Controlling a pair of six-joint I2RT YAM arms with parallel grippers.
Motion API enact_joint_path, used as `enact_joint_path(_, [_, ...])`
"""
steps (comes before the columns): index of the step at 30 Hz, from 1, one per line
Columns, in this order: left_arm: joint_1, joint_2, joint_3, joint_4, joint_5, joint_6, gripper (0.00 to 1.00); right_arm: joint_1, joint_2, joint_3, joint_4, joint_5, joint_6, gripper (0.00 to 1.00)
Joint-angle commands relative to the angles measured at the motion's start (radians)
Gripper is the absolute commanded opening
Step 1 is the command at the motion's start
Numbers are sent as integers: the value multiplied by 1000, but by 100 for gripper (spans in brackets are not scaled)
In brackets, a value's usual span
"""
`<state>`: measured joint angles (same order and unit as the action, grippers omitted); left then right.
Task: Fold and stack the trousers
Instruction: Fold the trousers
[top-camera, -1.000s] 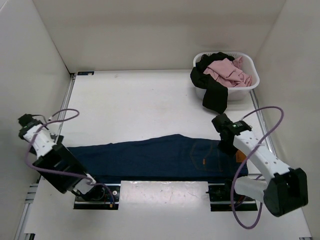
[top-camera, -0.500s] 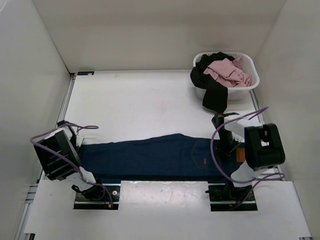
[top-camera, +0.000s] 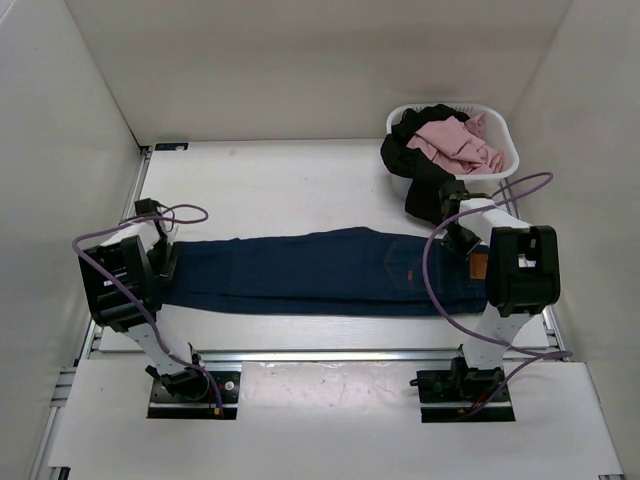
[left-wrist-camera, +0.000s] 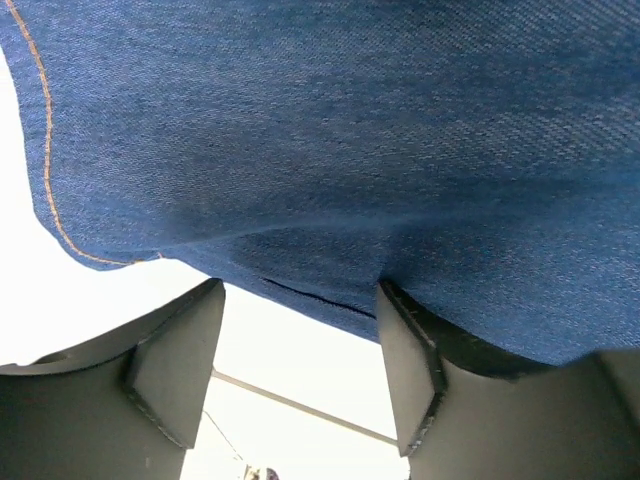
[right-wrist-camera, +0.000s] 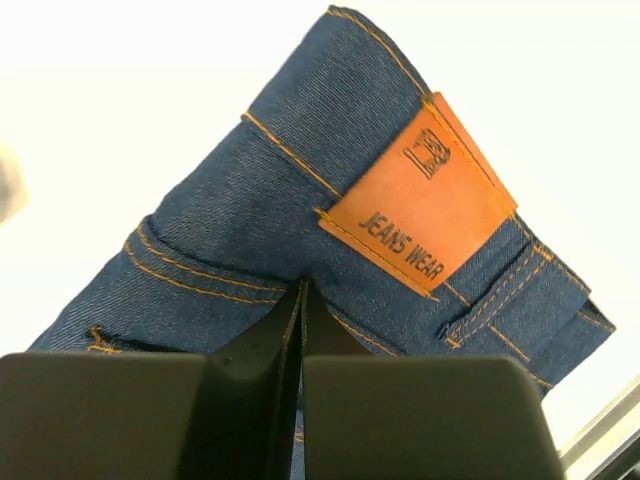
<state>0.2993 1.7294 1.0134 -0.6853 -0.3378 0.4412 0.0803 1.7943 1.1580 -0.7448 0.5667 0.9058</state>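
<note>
The dark blue jeans, the trousers (top-camera: 320, 272), lie flat across the table, legs to the left and waistband to the right. The tan waistband patch (top-camera: 479, 265) shows at the right end. My left gripper (top-camera: 168, 258) is at the leg ends. In the left wrist view its fingers (left-wrist-camera: 300, 300) stand wide apart, with their tips over the edge of the denim. My right gripper (top-camera: 462, 240) is at the waistband. In the right wrist view it (right-wrist-camera: 302, 290) is shut on the denim just below the patch (right-wrist-camera: 420, 200).
A white basket (top-camera: 500, 172) stands at the back right, holding a pink garment (top-camera: 455, 145) and a black one (top-camera: 430, 190) that hangs over its front. White walls enclose the table on three sides. A metal rail (top-camera: 330, 353) runs along the near edge.
Both arms have swung away from the near edge towards the back. The trousers have been dragged with them from the near edge to the middle of the table.
</note>
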Motion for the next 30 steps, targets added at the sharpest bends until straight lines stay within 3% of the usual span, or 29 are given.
enact_joint_path(1, [1, -16, 4, -15, 92, -52, 74, -1, -84, 19, 35, 19, -97, 0])
enact_joint_path(2, [1, -40, 4, -26, 92, -52, 76, -1, -117, 0, 18, 6, -97, 0])
enact_joint_path(4, [1, -71, 4, -54, 92, -52, 80, -13, -243, -53, -7, -25, -97, 21])
enact_joint_path(5, [1, -108, 13, -84, 105, -52, 81, -30, -290, -81, -7, -43, -85, 35])
enact_joint_path(6, [1, -125, 27, -101, 105, -52, 81, -40, -391, -111, -20, -65, -85, 63])
enact_joint_path(9, [11, -188, 56, -157, 105, -52, 86, -112, -562, -239, -42, -240, -73, 92])
enact_joint_path(10, [21, -200, 56, -166, 105, -52, 88, -132, -593, -266, -51, -284, -73, 97])
enact_joint_path(15, [82, -222, 54, -180, 105, -52, 91, -230, -716, -466, -16, -410, -13, 99])
enact_joint_path(19, [135, -194, 25, -155, 105, -30, 91, -367, -687, -616, 289, -501, 8, 99])
enact_joint_path(22, [159, -168, 2, -108, 105, -21, 91, -387, -632, -704, 509, -501, -30, 99])
enact_joint_path(24, [169, -143, 2, -86, 94, -21, 91, -399, -573, -730, 550, -530, -39, 99])
enact_joint_path(29, [189, -131, 11, -86, 106, -30, 92, -424, -449, -750, 604, -562, 14, 79])
enact_joint_path(30, [189, -131, 11, -86, 115, -30, 92, -424, -437, -750, 613, -562, 15, 67])
